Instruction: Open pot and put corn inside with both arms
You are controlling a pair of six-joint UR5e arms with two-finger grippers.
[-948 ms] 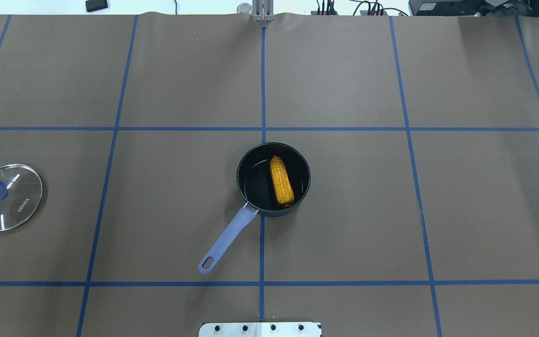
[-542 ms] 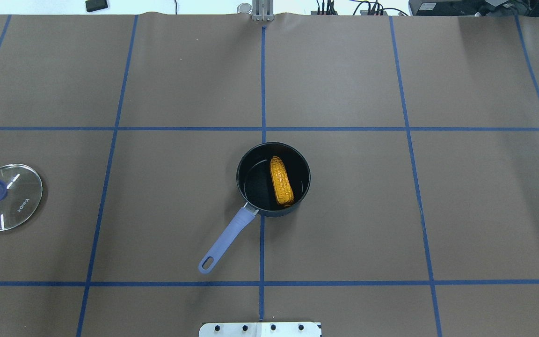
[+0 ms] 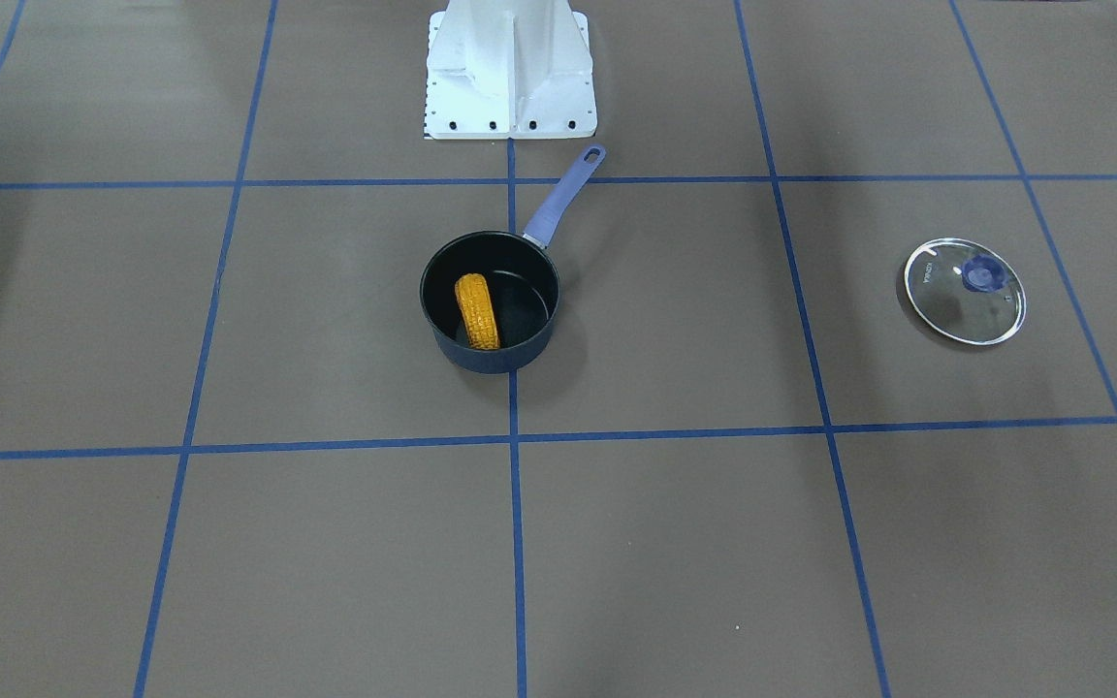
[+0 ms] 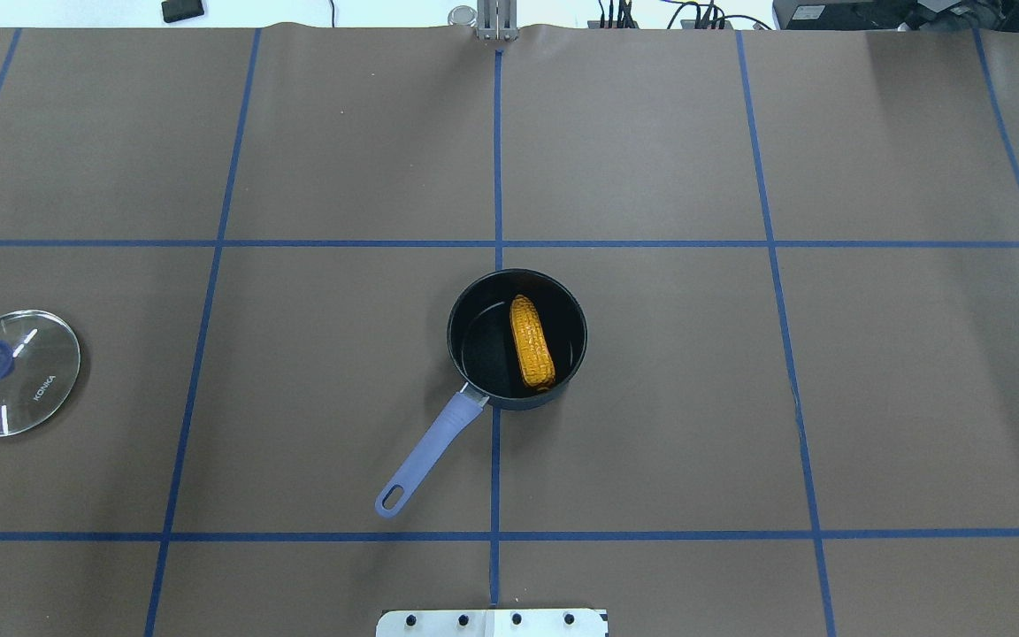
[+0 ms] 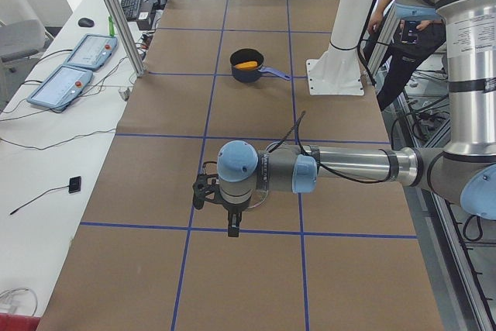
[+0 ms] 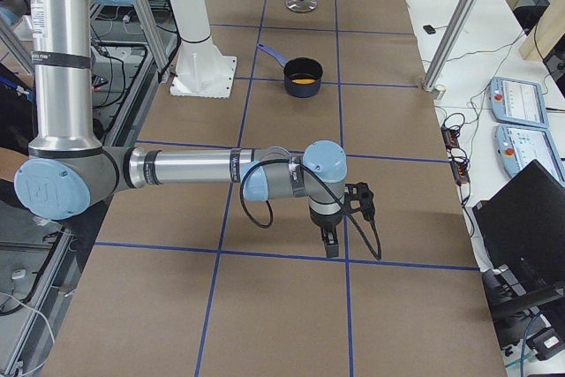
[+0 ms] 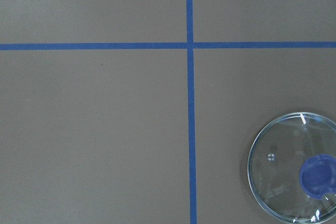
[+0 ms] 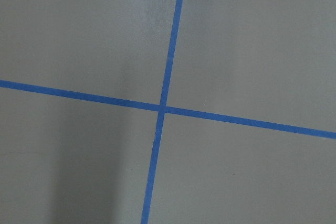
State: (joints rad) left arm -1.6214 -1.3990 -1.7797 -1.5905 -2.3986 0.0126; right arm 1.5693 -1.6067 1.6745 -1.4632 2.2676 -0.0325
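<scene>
The dark pot [image 4: 483, 358] with a lilac handle [image 4: 428, 451] stands open at the table's middle; it also shows in the front view [image 3: 491, 359]. The orange-yellow corn [image 4: 532, 343] lies inside it, toward the right half, and shows in the front view too [image 3: 477, 310]. The glass lid [image 4: 14, 372] with its blue knob lies flat far to the left; it is also in the left wrist view [image 7: 294, 169]. The left gripper [image 5: 232, 226] and right gripper [image 6: 328, 240] hang over bare table far from the pot; I cannot tell whether they are open or shut.
The white robot base [image 3: 510, 68] stands on the near side of the pot's handle. Blue tape lines mark the brown table into squares. Control pads and cables lie on the white bench [image 5: 70, 75] past the table's far edge.
</scene>
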